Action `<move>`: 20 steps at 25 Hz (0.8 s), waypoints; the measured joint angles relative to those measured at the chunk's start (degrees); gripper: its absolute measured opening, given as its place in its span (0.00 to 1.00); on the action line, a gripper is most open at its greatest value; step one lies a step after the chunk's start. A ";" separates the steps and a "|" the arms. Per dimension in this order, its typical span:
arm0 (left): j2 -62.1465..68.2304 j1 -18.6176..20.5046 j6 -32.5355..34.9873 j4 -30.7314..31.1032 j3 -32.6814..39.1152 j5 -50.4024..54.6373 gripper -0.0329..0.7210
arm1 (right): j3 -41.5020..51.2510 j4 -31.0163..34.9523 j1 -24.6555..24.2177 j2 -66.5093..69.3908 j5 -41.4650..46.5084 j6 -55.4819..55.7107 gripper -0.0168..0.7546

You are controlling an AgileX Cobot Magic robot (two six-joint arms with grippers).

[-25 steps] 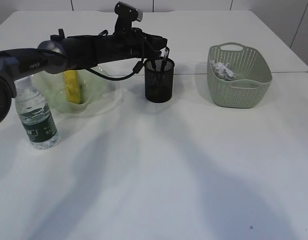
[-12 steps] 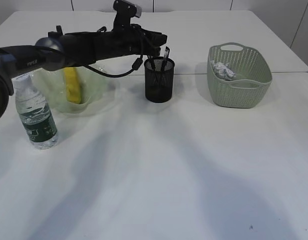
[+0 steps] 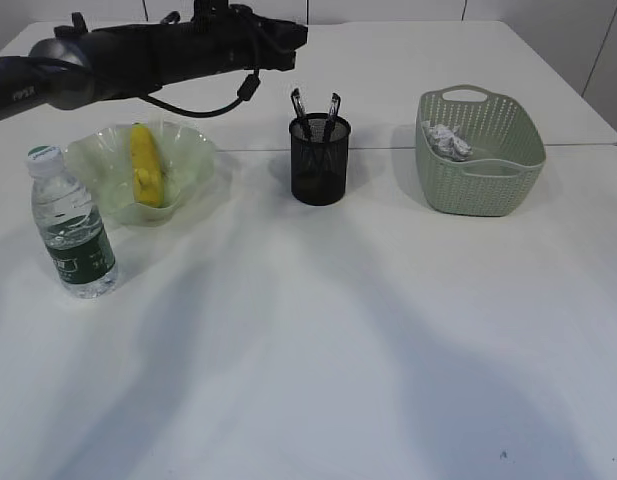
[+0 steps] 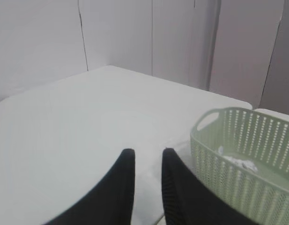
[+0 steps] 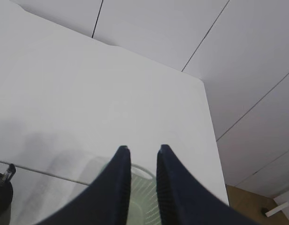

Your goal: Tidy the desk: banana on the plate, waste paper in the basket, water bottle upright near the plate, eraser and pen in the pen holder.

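The yellow banana [image 3: 144,166] lies on the pale green plate [image 3: 193,165]. Left of the plate and a little nearer the front edge, the water bottle [image 3: 72,228] stands upright. The black mesh pen holder [image 3: 320,160] has two pens [image 3: 332,106] sticking out; the eraser is out of view. Waste paper [image 3: 448,140] lies in the green basket [image 3: 480,152]. My left arm [image 3: 168,48] hangs high over the table's back left. Its gripper [image 4: 148,152] is open and empty, pointing toward the basket [image 4: 242,154]. My right gripper [image 5: 143,149] is open, empty, high up, short of the basket [image 5: 144,187].
The white table [image 3: 308,340] ends at a seam behind the holder, and a second table top [image 3: 408,60] lies beyond it. The right arm does not show in the exterior view. The pen holder's rim [image 5: 1,185] shows at the lower left of the right wrist view.
My left arm has risen and drawn back to the left, away from the pen holder. The pens stand in the holder, free of the gripper. The right gripper has not changed.
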 joint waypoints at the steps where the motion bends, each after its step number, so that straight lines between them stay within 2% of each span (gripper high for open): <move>1: -0.58 0.26 -0.46 0.14 0.00 -0.24 0.23 | 0.00 0.00 0.00 0.00 -0.12 0.15 0.21; 5: -2.57 0.98 -3.11 2.09 0.00 -0.79 0.23 | 0.00 0.00 0.00 0.00 -0.35 0.45 0.21; 11: -6.38 1.41 -8.03 9.52 0.00 -1.50 0.23 | 0.00 -0.19 0.00 0.00 -0.37 0.93 0.20; 16: -10.17 1.46 -11.65 14.51 0.00 -2.23 0.23 | 0.00 -0.33 0.00 -1.72 -0.26 1.88 0.04; 20: -13.10 1.46 -14.02 17.67 0.00 -3.05 0.23 | 0.00 -0.36 0.00 -3.94 0.10 2.30 0.01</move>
